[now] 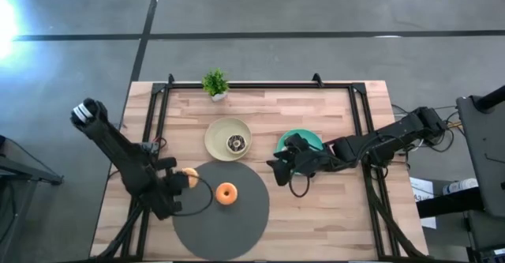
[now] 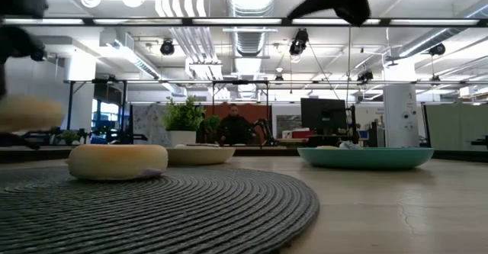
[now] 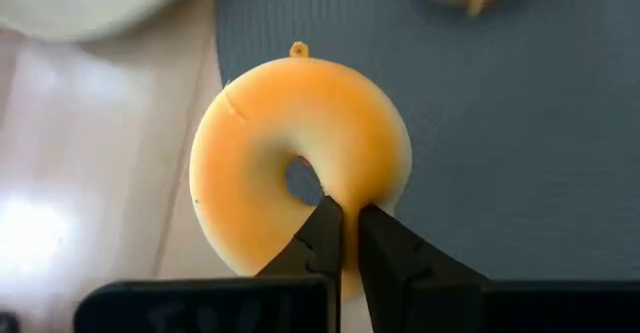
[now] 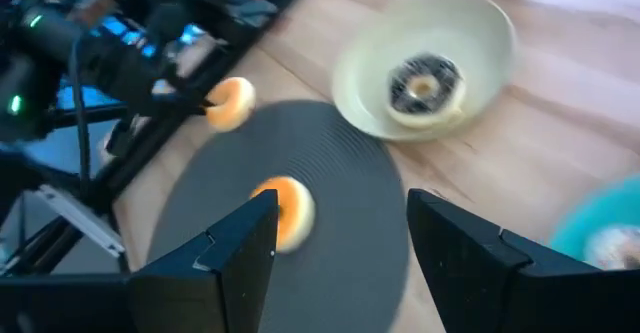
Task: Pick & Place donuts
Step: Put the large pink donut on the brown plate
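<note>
Left pincer sits at the left edge of the dark grey mat, fingers clamped on the rim of an orange-tan donut; in the left wrist view the two dark tips are pinched together through the ring wall beside the hole, top of the donut facing the camera. In the low view this donut appears blurred at the far left, above the level of the mat, so it looks lifted off the surface rather than resting. A second orange donut lies flat on the mat, just right of the held one and apart from it. Beyond the mat, toward the far side of the counter, a beige plate carries a dark-frosted donut. A small potted plant stands at the far edge of the counter. To the right of the beige plate is a teal plate, partly covered from above by the right arm; the right wrist view shows a pale donut on it, frosting colour not resolvable. Right pincer hangs above the counter between the mat and the teal plate, fingers about half open, nothing between them.
</note>
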Tool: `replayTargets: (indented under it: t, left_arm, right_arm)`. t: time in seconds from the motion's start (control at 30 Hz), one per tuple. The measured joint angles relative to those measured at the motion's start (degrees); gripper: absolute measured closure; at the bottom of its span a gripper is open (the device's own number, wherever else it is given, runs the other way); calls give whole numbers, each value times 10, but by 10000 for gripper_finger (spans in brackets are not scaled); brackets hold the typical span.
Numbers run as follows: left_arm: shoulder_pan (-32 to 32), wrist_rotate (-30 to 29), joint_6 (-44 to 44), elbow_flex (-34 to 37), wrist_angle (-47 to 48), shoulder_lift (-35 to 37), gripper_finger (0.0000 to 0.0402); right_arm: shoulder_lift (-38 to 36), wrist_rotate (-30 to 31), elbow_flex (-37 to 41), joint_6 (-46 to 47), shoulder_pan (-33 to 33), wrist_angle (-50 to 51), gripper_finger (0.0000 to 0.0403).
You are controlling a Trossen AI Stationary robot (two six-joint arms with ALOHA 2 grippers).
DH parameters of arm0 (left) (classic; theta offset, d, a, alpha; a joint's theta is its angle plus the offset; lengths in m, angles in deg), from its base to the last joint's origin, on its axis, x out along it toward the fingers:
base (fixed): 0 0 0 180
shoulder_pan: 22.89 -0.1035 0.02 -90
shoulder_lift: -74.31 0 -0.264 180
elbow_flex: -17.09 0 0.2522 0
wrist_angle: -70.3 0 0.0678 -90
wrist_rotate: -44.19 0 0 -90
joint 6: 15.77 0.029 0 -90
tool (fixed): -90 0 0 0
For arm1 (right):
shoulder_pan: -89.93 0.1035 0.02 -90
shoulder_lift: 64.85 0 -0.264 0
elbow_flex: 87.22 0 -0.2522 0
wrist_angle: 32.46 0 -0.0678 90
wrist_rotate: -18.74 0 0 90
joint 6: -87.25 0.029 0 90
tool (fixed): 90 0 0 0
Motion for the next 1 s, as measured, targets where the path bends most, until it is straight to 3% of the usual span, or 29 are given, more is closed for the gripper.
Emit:
replayTargets:
  t: [0.17,0.3,0.47,0.7,0.8,0.93,1.0]
  left_arm:
    - [-53,20,-4,0,-71,155,401]
    - [-128,111,14,49,-280,285,401]
    - [-209,177,19,136,-508,393,401]
    - [-262,256,-48,254,-780,399,401]
    - [-261,274,-64,285,-880,383,401]
    - [-260,301,-73,299,-890,367,401]
    - [-261,306,-60,300,-887,356,401]
  right_arm:
    - [3,-1,0,-192,0,-114,188]
    - [19,-2,0,-396,0,-202,188]
    - [54,-41,-19,-446,-22,-241,188]
    - [136,-134,-120,-504,-51,-219,188]
    - [158,-141,-173,-505,-58,-176,188]
    - [184,-144,-230,-544,-61,-131,188]
    - [199,-175,-255,-567,-63,-130,188]
